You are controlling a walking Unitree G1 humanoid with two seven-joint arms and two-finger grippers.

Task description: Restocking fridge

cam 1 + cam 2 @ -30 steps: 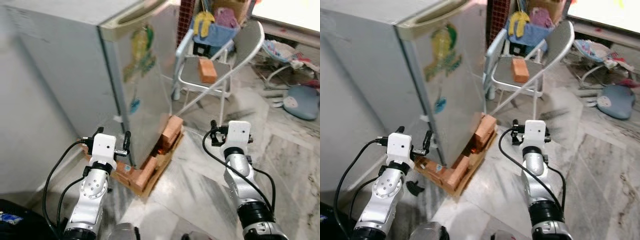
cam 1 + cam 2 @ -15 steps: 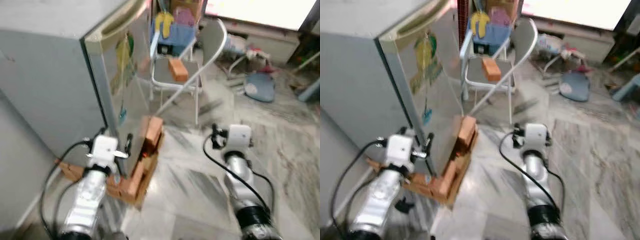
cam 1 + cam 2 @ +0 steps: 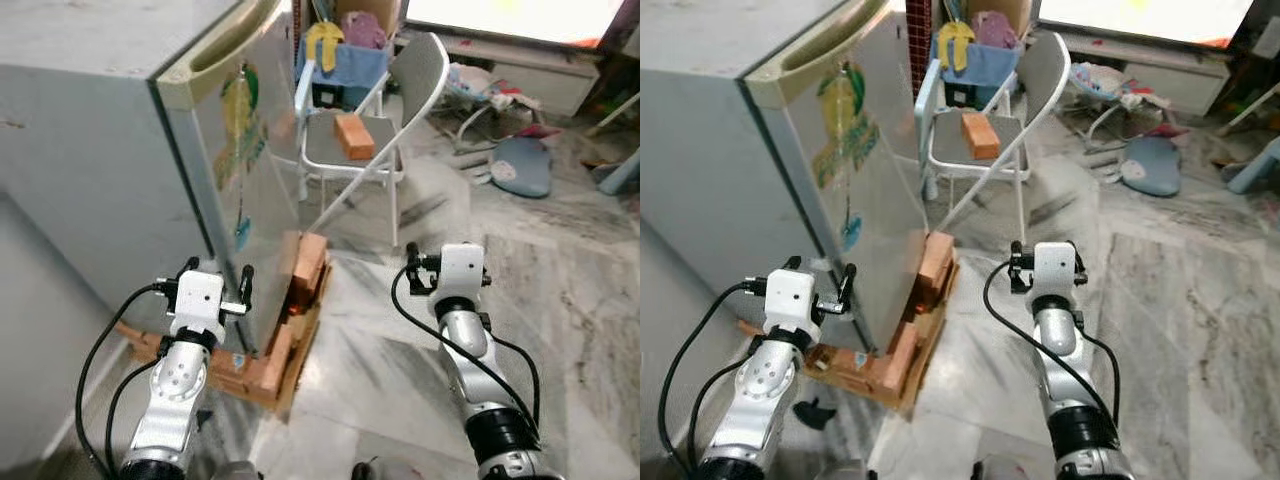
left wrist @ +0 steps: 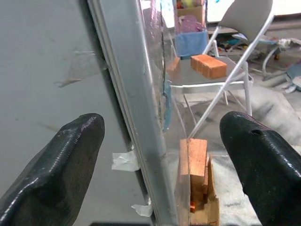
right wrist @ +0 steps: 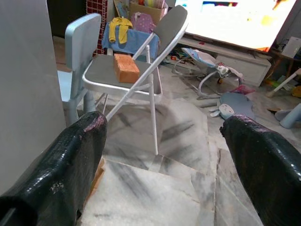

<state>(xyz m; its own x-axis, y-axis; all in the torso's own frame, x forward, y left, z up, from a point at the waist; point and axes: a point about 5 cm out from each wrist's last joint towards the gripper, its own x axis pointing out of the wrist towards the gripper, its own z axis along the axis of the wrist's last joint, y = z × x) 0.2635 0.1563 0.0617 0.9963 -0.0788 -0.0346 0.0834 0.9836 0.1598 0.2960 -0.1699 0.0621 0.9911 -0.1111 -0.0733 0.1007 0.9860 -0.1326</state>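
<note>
The grey fridge stands at the left with its stickered door closed, raised on bricks and a wooden pallet. My left gripper is open, low down at the front corner of the fridge. In the left wrist view the corner edge runs between the two spread fingers. My right gripper is open over the marble floor, to the right of the pallet, holding nothing. It looks toward a folding chair.
A grey folding chair with a brick on its seat stands beyond the fridge door, beside a pale blue chair. Behind them sits a blue basket of cloth. A blue cushion and a bouncer lie far right.
The whole picture has shifted, so the camera moved; the blur has cleared. Both arms keep the same raised pose with fingers apart. The fridge door stays closed.
</note>
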